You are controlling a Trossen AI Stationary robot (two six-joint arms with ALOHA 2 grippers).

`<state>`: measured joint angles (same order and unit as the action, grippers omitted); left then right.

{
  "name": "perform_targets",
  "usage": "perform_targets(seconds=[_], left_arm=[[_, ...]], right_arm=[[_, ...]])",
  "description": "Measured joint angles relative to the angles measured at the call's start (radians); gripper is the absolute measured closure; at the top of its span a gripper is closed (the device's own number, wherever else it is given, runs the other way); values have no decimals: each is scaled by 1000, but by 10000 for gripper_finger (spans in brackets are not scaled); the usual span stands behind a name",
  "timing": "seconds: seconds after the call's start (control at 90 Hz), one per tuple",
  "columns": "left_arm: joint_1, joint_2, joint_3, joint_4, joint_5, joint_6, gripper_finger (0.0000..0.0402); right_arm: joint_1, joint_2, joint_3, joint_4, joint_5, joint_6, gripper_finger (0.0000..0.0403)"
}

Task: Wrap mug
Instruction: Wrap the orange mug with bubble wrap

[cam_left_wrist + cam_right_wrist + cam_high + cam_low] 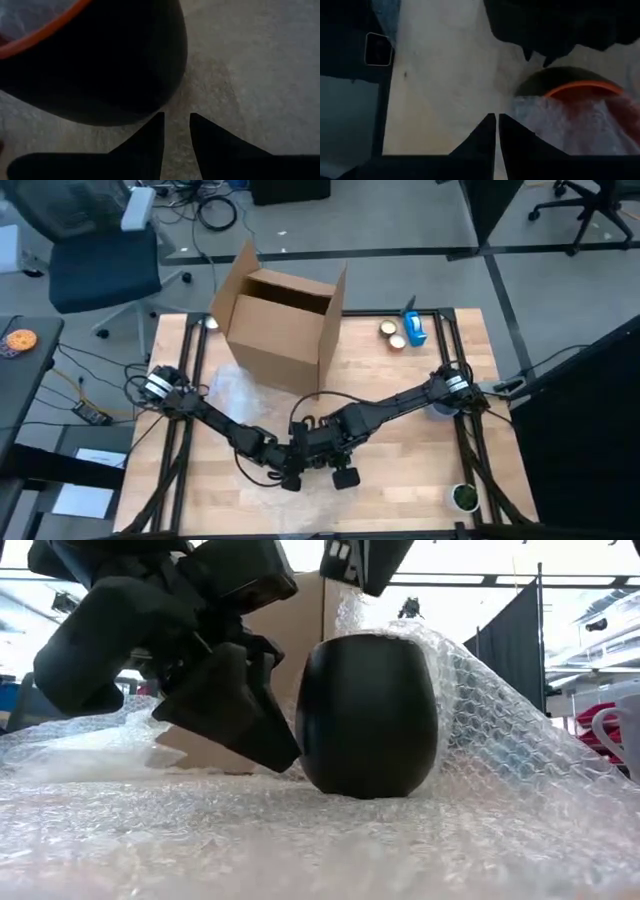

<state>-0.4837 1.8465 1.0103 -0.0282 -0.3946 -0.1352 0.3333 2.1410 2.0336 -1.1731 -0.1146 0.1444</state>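
Left gripper slightly parted beside round black orange-rimmed mug on clear bubble wrap sheet; right gripper pinched shut, empty.

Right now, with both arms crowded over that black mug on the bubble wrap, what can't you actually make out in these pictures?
- Mug handle: shows in no view.
- High view: both grippers cover the mug completely.
- Left wrist view: the mug fills the upper left, cut off by the edges.
- Right wrist view: bubble wrap covers the mug's mouth, hiding its inside.
- Items beside the cardboard box: too small to identify.
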Motion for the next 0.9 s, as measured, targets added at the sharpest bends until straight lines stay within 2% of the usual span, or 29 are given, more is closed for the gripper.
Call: perform_targets(seconds=[0.289, 0.5, 0.722, 0.9], left_arm=[[0, 0, 0, 0, 0, 0, 323], [0, 0, -1, 0, 0, 0, 323], [0, 0, -1, -4, 6, -2, 323], [-1, 0, -2, 3, 4, -1, 323]], right_arm=[[-37, 0, -2, -27, 127, 20, 403], [-59, 0, -56, 11, 119, 21, 403], [-65, -1, -175, 103, 84, 19, 403], [-79, -4, -224, 106, 83, 11, 403]])
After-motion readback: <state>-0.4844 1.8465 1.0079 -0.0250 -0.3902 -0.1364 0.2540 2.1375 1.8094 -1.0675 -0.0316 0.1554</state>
